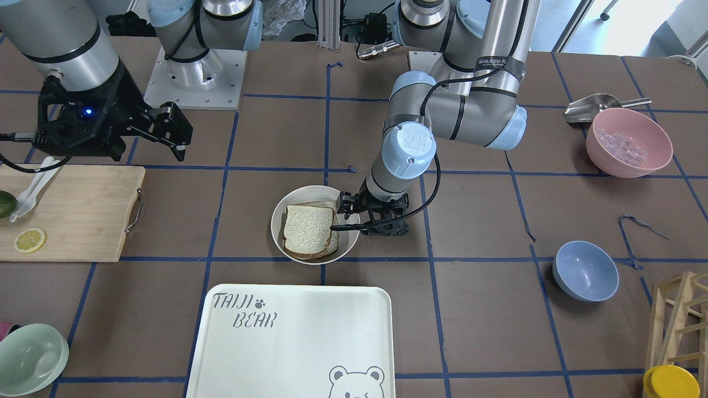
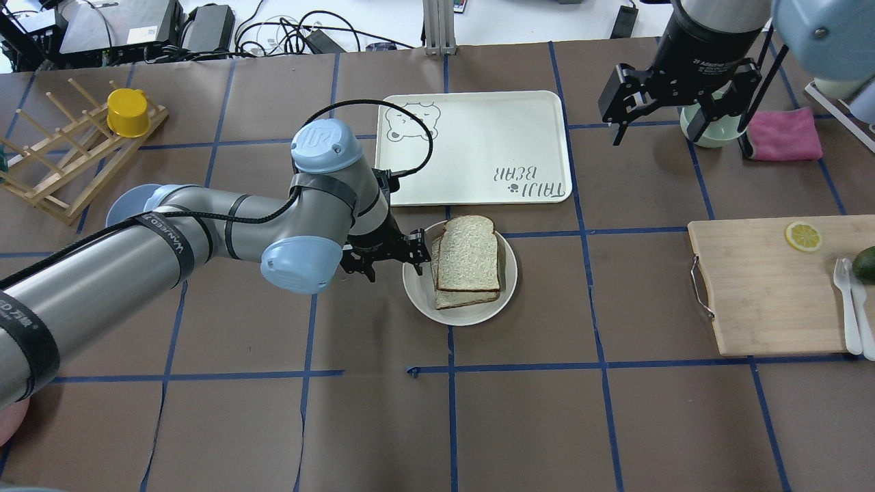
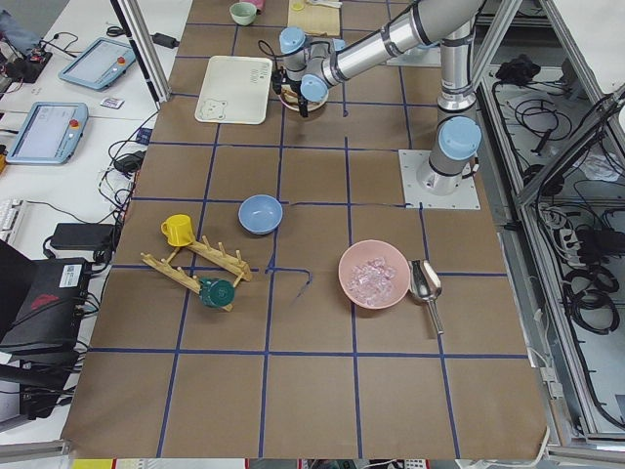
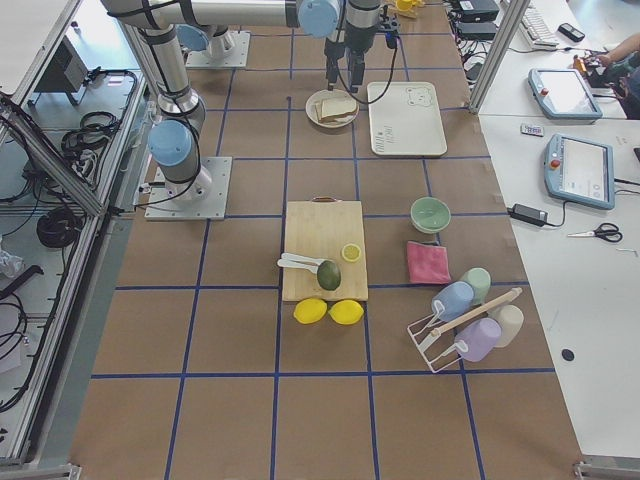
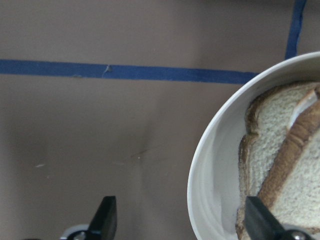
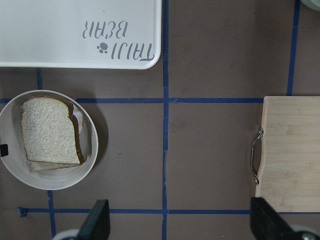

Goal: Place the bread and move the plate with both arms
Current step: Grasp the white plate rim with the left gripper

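We have the bread [image 2: 468, 253] on the plate [image 2: 459, 313] mid-surface; moving it is left. Left gripper [image 2: 409, 251] straddles its rim, jaws wide; right gripper [image 2: 656, 113] hangs wide, empty.

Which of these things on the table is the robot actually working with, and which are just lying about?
In the job:
bread, plate, left gripper, right gripper.

Lying about:
bear tray, cutting board, lemon slice, pink bowl, blue bowl, yellow cup, pink cloth.
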You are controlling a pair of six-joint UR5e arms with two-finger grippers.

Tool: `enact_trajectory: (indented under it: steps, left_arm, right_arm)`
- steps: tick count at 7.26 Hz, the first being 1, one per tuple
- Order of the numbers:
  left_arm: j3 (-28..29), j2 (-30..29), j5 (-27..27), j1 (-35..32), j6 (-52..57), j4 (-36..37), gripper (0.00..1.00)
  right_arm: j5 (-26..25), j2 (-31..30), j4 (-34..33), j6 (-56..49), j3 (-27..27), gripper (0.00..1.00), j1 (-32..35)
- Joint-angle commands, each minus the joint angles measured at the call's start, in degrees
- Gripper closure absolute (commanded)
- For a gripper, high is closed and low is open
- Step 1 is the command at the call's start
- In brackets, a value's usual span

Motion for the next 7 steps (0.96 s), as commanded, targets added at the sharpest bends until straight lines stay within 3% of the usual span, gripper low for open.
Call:
enact_trajectory:
  steps: [1, 2, 4, 5, 7]
  left_arm:
    - [-0.2, -1.4, -0.3, -1.5, 0.0, 0.7, 0.3]
    - [-0.1, -2.5, -0.3, -1.7, 0.1, 0.8, 0.51]
    - [-0.2, -2.3, -0.7, -1.7, 0.3, 0.9, 0.85]
    - [-0.3, -2.2, -2.4, -1.6, 0.3, 0.9, 0.94]
    - [-0.2, -1.1, -5.2, -0.4, 1.0, 2.2, 0.97]
  right_arm:
    - [0.0, -0.9, 0.1, 0.1, 0.0, 0.0, 0.0]
    - [0.0, -1.2, -0.1, 0.3, 0.0, 0.0, -0.1]
    - [0.0, -1.3, 0.4, 0.2, 0.0, 0.0, -0.1]
    - [0.0, -1.4, 0.4, 0.2, 0.0, 0.0, -0.1]
    - [-0.1, -1.4, 0.4, 0.4, 0.0, 0.0, -0.1]
